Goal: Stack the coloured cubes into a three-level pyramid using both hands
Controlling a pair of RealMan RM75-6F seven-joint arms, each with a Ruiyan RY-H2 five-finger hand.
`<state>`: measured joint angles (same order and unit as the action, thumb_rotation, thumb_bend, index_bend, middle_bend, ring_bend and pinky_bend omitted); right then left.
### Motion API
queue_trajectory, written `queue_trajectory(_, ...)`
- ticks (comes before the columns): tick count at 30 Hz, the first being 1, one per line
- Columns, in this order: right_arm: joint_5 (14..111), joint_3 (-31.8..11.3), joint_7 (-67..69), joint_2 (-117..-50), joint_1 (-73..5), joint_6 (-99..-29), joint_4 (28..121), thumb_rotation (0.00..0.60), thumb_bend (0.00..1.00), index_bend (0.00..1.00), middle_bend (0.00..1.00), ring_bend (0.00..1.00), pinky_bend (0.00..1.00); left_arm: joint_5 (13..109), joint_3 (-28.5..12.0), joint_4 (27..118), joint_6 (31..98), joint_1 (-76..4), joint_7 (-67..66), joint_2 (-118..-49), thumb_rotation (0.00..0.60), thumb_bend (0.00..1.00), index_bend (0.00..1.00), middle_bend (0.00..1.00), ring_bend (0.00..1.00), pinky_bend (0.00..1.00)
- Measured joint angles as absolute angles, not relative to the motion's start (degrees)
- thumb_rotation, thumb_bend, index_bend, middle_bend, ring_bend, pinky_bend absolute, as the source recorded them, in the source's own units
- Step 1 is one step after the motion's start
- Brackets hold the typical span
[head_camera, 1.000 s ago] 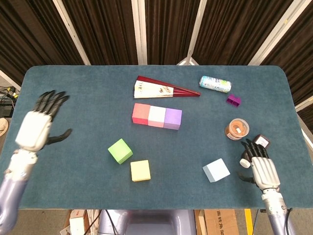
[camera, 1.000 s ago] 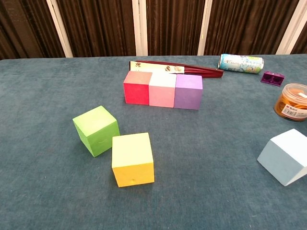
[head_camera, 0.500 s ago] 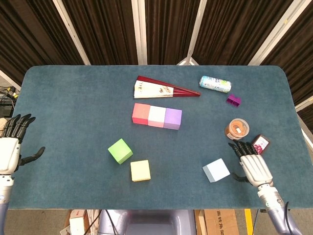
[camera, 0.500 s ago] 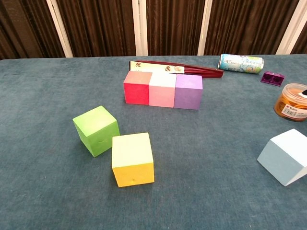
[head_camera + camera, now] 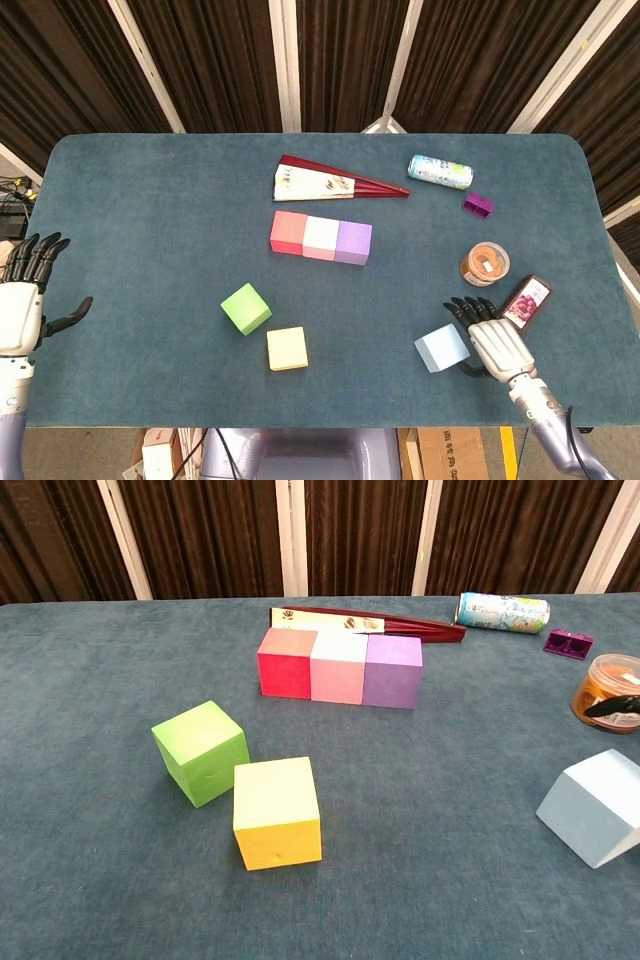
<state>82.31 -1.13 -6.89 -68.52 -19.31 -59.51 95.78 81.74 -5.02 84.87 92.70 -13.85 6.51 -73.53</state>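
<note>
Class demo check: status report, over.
Left robot hand open at table edge. Right robot hand open beside pale blue cube. Base row set. Nothing blocking.

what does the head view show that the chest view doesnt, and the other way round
Only the head view shows the left robot hand, open off the table's left edge, most of the right robot hand beside the light blue cube, and the dark phone-like object.

The chest view shows more of the cubes' front faces, such as the orange front of the yellow cube; just a dark fingertip of the right hand enters it.

Both show the red, pink and purple row, green cube, fan, can, purple piece and orange jar.
</note>
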Motion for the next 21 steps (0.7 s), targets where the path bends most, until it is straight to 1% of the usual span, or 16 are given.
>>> queue_trajectory(4,82.08,-1.07,-7.53,-68.67,-19.81,-58.99,96.08,0.600,0.27,0.11,0.15,0.00,0.00,81.26,-5.61,84.74,92.19,-13.67,5.96,-73.94,0.600,0.30,0.13,0.09,0.00,0.00)
queue_trajectory(10,80.89,-1.13,-8.25,-69.54,-20.05,-59.12,97.10,0.600,0.27,0.17,0.20,0.02,0.00,80.51,-6.35,84.65,90.29,-13.81,5.85,-74.47,0.600,0.30,0.14,0.09,0.00,0.00)
queue_trajectory(19,78.34,-0.57,-10.10,-67.54,-20.17,-58.12,99.56,0.600,0.27,0.18,0.20,0.02,0.00,79.85,-7.43,84.41,89.23,-13.57,5.43,-74.91,0.600,0.30,0.14,0.09,0.00,0.00)
queue_trajectory(21,77.22,-0.45,-11.03,-66.93,-20.22,-57.79,100.24,0.600,0.27,0.16,0.20,0.02,0.00,79.76,-7.64,84.35,89.13,-13.49,5.34,-75.01,0.600,0.30,0.14,0.09,0.00,0.00)
